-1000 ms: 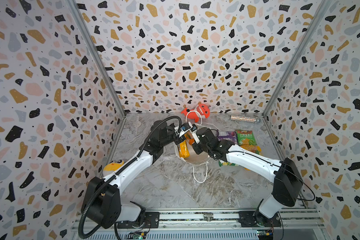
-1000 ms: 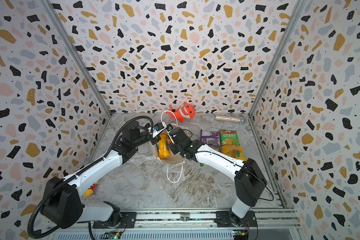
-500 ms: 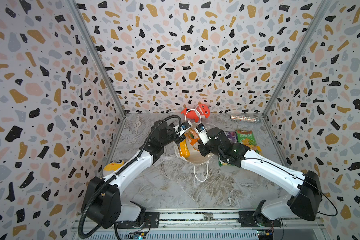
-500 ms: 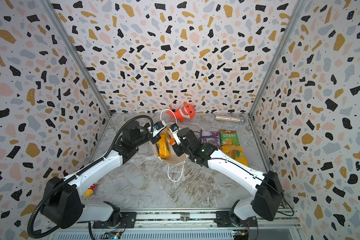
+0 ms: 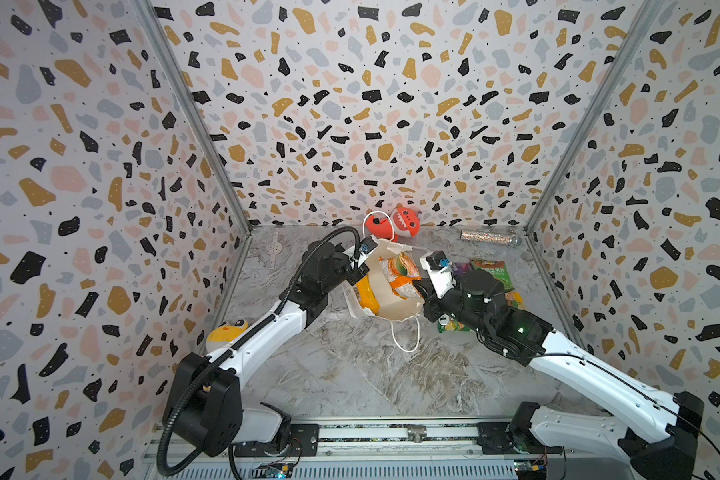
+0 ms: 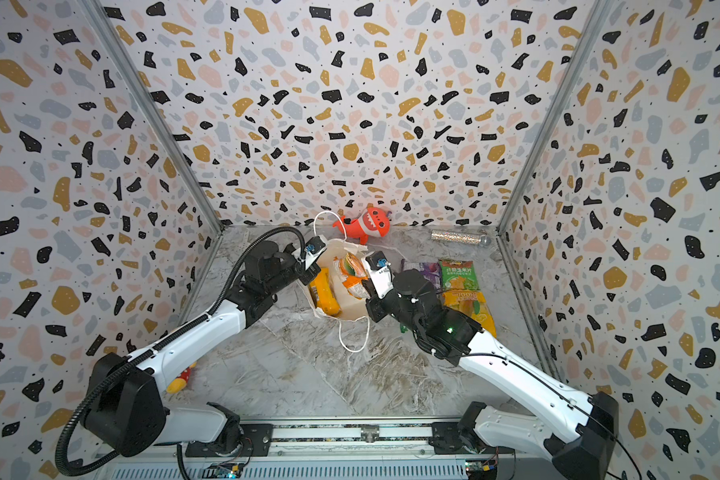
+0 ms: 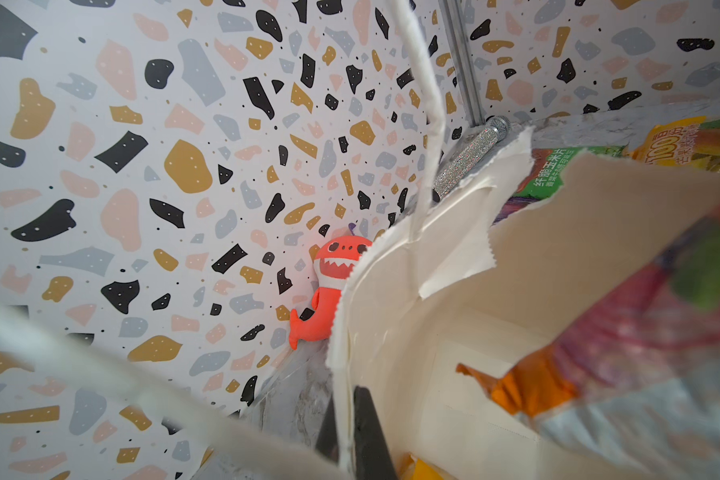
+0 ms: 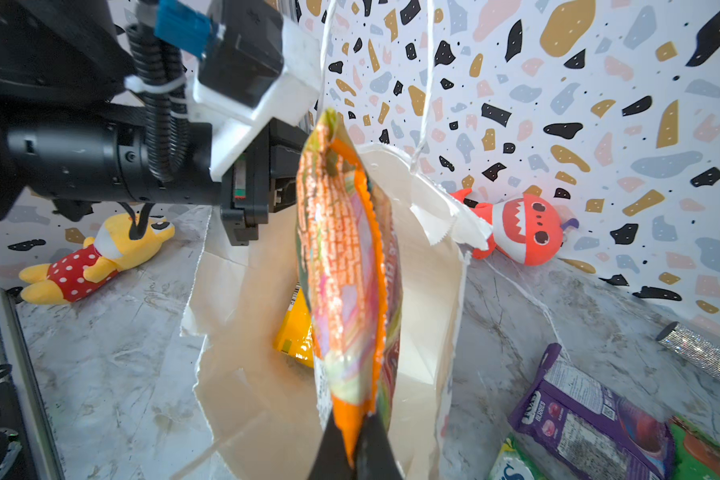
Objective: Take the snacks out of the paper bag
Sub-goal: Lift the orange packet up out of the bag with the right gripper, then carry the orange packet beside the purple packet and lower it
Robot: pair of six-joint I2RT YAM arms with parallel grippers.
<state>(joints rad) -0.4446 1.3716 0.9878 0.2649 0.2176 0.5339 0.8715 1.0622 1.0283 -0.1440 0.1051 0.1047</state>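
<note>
"Right wrist view: the right gripper (image 8: 352,449) is clamped on the bottom seam of the orange packet (image 8: 346,270), which is at the open mouth of the bag (image 8: 233,332). I can't tell whether it is quite clear of the rim. What worries you?"

"The hold. Only a thin seam sits between the jaws, so I think the glossy packet could slide out and drop back in. It might also snag the cord handle (image 7: 428,83) hanging close by."

"And the other arm?"

"The left gripper (image 7: 344,432) is closed on the bag's left rim, with the paper wall between its fingers. That rim is already torn. A pull from either arm could rip it further or tip the bag, which stands mid-table, toward the far wall."

"Count for me."

"Six packets. The orange one is in the jaws, and a yellow packet (image 8: 294,332) lies down inside the bag. Four lie on the table (image 5: 350,374) just right of the bag: purple packet (image 8: 587,411), green packet (image 6: 458,274), orange-yellow packet (image 6: 468,305) and green-yellow packet (image 8: 512,461), nearest of them. One bag, two handles. Two soft toys: a shark toy (image 5: 404,222) at the far wall and a yellow toy (image 8: 96,257) by the left wall. One glittery tube (image 5: 489,237), far right."
</note>
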